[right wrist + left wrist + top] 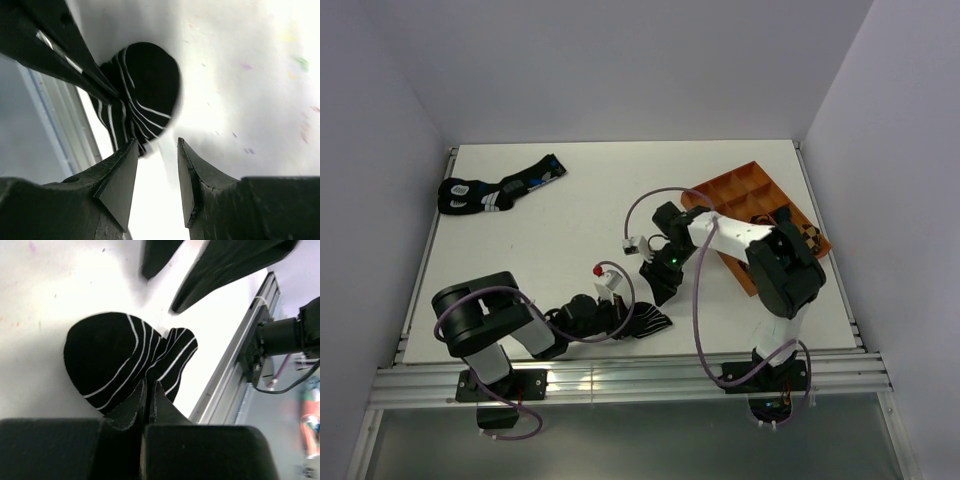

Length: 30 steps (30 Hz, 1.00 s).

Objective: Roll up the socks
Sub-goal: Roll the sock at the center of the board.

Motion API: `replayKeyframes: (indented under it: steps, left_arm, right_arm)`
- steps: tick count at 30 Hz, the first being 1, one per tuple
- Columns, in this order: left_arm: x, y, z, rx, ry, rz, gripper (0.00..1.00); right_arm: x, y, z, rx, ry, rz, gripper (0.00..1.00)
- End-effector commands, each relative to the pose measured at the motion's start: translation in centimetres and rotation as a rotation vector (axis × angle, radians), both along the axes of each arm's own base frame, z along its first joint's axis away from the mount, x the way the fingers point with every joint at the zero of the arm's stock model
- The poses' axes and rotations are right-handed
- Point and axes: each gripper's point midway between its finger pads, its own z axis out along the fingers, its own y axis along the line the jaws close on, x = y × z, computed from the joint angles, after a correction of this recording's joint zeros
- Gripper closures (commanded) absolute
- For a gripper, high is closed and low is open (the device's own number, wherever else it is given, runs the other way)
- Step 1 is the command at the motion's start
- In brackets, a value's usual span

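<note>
Rolling is in hand on the short striped sock (115, 360), as we are judging it. Our left claw (150, 390) is pinching the sock's bunched edge, jaws pressed together on the cloth, close to the near rail of the table (600, 190). In the left wrist view the sock is lying as a loose hump at about eleven o'clock from that claw, with a smaller lobe bulging toward one o'clock. Our right claw (157, 145) is hovering part-spread and gripping nothing; the sock is sitting at about eleven o'clock from its tips, near but apart. For the next move, we are reckoning on the right claw folding the free lobe over while the left is anchoring. The orange tray (720, 180) is sitting well off at three o'clock.
</note>
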Motion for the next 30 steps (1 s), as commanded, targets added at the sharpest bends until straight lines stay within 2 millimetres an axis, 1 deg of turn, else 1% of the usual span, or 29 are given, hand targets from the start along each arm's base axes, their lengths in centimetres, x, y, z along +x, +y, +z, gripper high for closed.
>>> replayKeyframes:
  steps: [1, 2, 3, 4, 5, 6, 7, 8, 10, 11, 12, 13, 14, 16, 17, 19, 20, 21, 22, 23, 25, 26, 28, 29, 30]
  left_arm:
    - [-3.0, 3.4, -5.2, 0.162, 0.201, -0.014, 1.0]
    - [-3.1, 3.7, -5.3, 0.165, 0.221, -0.005, 1.0]
    - [-3.3, 3.7, -5.2, 0.153, 0.25, -0.006, 1.0]
    - [-3.5, 4.1, -5.5, 0.162, 0.278, 0.0, 1.0]
    - [-3.3, 4.2, -5.3, 0.15, 0.306, 0.016, 1.0]
    - [-3.3, 4.2, -5.3, 0.145, 0.324, 0.018, 1.0]
    - [-3.8, 4.0, -5.0, 0.136, 0.353, -0.009, 1.0]
    - [-3.8, 4.4, -5.5, 0.154, 0.393, 0.001, 1.0]
    - [-4.2, 4.3, -5.6, 0.16, 0.443, -0.021, 1.0]
    - [-4.4, 4.4, -5.9, 0.165, 0.477, -0.022, 1.0]
    - [-4.6, 4.5, -6.1, 0.168, 0.503, -0.024, 1.0]
    - [-4.7, 4.4, -5.9, 0.157, 0.533, -0.039, 1.0]
    - [-5.0, 4.5, -6.5, 0.168, 0.57, -0.038, 1.0]
    - [-4.8, 4.2, -6.6, 0.155, 0.598, -0.045, 1.0]
    - [-5.3, 4.4, -7.2, 0.17, 0.641, -0.051, 1.0]
    - [-5.1, 3.9, -6.8, 0.134, 0.656, -0.058, 1.0]
    - [-5.4, 4.0, -7.2, 0.137, 0.697, -0.054, 1.0]
    - [-5.2, 3.5, -7.0, 0.119, 0.699, -0.059, 1.0]
    - [-5.1, 3.4, -7.1, 0.118, 0.715, -0.057, 1.0]
    - [-5.3, 3.5, -7.5, 0.126, 0.74, -0.051, 1.0]
    - [-5.3, 3.1, -7.5, 0.121, 0.761, -0.058, 1.0]
    - [-5.3, 3.1, -7.7, 0.125, 0.777, -0.055, 1.0]
    - [-5.2, 3.0, -7.9, 0.125, 0.8, -0.051, 1.0]
    - [-5.1, 2.9, -7.7, 0.121, 0.805, -0.051, 1.0]
    - [-5.0, 2.8, -7.7, 0.119, 0.805, -0.048, 1.0]
  right_arm:
    - [1.3, -0.4, 1.5, 0.062, -0.137, -0.018, 0.55]
    - [1.7, -0.6, 1.6, 0.072, -0.172, -0.019, 0.55]
    - [1.6, -1.3, 1.7, 0.062, -0.209, -0.023, 0.54]
    - [2.1, -1.4, 1.8, 0.067, -0.249, -0.029, 0.55]
    - [2.1, -1.6, 1.9, 0.071, -0.276, -0.025, 0.55]
    - [1.7, -2.1, 2.2, 0.077, -0.302, -0.027, 0.56]
    - [2.0, -2.1, 2.3, 0.085, -0.338, -0.03, 0.56]
    - [1.7, -2.5, 2.6, 0.095, -0.367, -0.027, 0.56]
    - [1.4, -2.6, 3.0, 0.118, -0.402, -0.015, 0.56]
    - [0.9, -3.0, 2.6, 0.12, -0.412, 0.001, 0.56]
    - [0.9, -3.1, 3.5, 0.143, -0.458, 0.005, 0.55]
    - [0.7, -3.3, 3.6, 0.149, -0.481, 0.011, 0.55]
    - [0.3, -3.7, 3.7, 0.157, -0.516, 0.028, 0.54]
    - [0.0, -4.2, 3.8, 0.16, -0.563, 0.047, 0.53]
    - [-0.3, -4.7, 4.0, 0.167, -0.605, 0.073, 0.53]
    - [-0.8, -4.8, 4.2, 0.186, -0.632, 0.096, 0.52]
    - [-1.5, -4.7, 4.5, 0.223, -0.644, 0.125, 0.51]
    - [-2.2, -4.7, 4.5, 0.236, -0.636, 0.146, 0.51]
    - [-2.6, -4.7, 4.5, 0.252, -0.65, 0.181, 0.51]
    - [-3.1, -4.8, 4.5, 0.266, -0.663, 0.197, 0.5]
    - [-3.2, -4.6, 4.1, 0.271, -0.7, 0.216, 0.49]
    - [-3.6, -4.8, 3.5, 0.267, -0.704, 0.231, 0.49]
    - [-3.6, -4.6, 3.0, 0.248, -0.719, 0.239, 0.49]
    - [-4.6, -4.2, 2.4, 0.248, -0.708, 0.276, 0.49]
    - [-4.8, -4.2, 2.0, 0.228, -0.716, 0.287, 0.5]
